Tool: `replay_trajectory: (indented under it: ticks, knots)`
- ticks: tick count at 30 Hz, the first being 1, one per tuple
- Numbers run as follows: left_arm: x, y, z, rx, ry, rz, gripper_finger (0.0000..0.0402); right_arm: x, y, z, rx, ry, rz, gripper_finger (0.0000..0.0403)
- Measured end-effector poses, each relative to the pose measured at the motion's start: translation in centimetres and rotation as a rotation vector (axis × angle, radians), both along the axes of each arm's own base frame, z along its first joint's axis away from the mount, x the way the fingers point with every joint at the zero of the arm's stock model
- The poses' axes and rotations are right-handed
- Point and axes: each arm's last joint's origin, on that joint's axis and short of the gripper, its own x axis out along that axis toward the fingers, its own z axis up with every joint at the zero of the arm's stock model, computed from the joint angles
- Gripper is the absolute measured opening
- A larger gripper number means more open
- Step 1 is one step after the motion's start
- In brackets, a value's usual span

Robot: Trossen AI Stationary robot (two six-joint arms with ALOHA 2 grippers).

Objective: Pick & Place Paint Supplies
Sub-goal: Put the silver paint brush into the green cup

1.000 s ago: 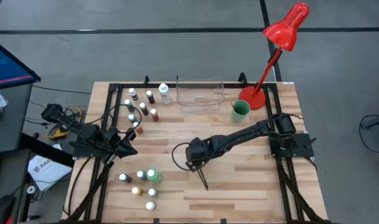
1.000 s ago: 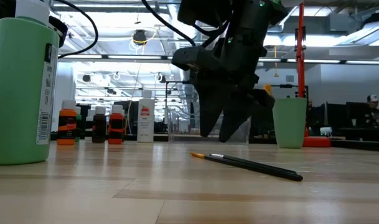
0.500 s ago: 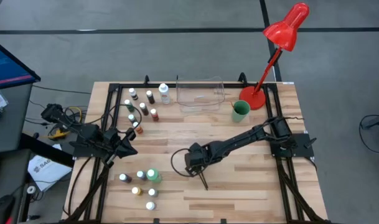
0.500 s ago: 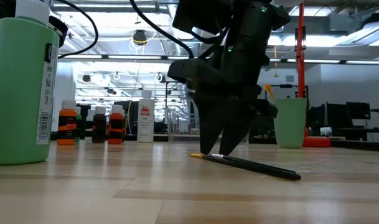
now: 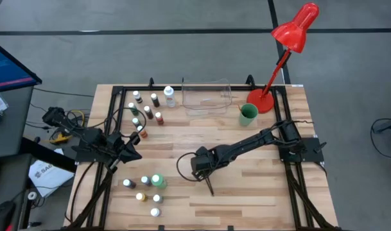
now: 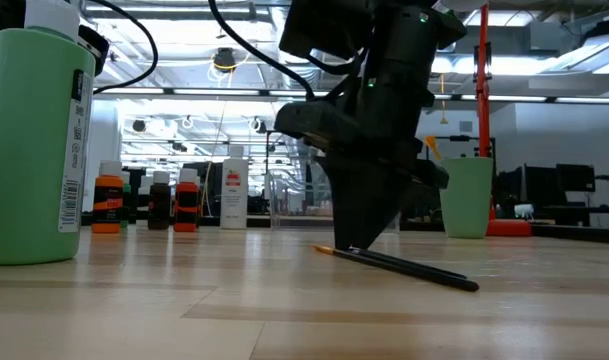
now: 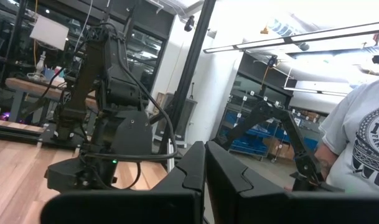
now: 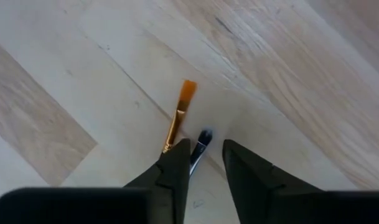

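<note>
Two thin brushes lie side by side on the wood near the table's middle; they show as a dark stick in the high view and as a dark handle in the low view. One has orange bristles, the other a dark tip. My right gripper stands over their bristle ends, fingers down on them. Small white-capped bottles stand in a far-left group and a near-left group with a tall green bottle. My left gripper waits, shut, at the table's left edge. My right gripper comes from above, pointing down, and is closing on the brushes near their bristle ends. The dark-tipped brush runs in between the two fingers; the orange-bristled brush's ferrule passes under one finger. The handles' far ends lie on the table.
A clear plastic tray stands at the far edge, with a green cup and a red desk lamp to its right. A black frame rims the table. Bare wood lies to the right of the brushes.
My right gripper has come down onto the brushes' bristle ends, moving slightly toward the near edge, and its fingers have closed from a clear spread to a narrow gap. The brushes have slid a little along the table.
</note>
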Motion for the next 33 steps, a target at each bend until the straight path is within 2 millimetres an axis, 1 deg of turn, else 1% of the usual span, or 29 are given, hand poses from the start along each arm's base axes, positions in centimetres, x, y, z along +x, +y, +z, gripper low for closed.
replay_trajectory:
  ticks: [6,12,20,25,27,33]
  knots:
    - [0.0,0.0,0.0,-0.001,-0.001,0.000,0.0002,-0.2,-0.2,0.0,-0.016,0.020,-0.004,0.0060]
    - [0.0,0.0,0.0,-0.001,-0.001,0.000,0.0002,-0.6,-0.9,0.0,-0.038,0.082,-0.001,0.0009]
    - [0.0,0.0,0.0,-0.002,-0.003,0.001,0.0002,-1.7,-1.6,0.4,-0.066,0.182,0.025,0.0003]
    - [0.0,0.0,0.1,-0.002,-0.005,0.000,0.0002,-2.3,-2.1,1.8,-0.073,0.184,0.024,0.0000]
    - [0.0,0.0,0.1,-0.002,-0.005,0.000,0.0002,-2.3,-2.3,2.6,-0.085,0.152,0.017,0.0001]
    - [0.0,0.0,0.1,-0.003,-0.005,0.000,0.0002,-3.0,-3.2,7.4,-0.145,0.006,0.001,0.0001]
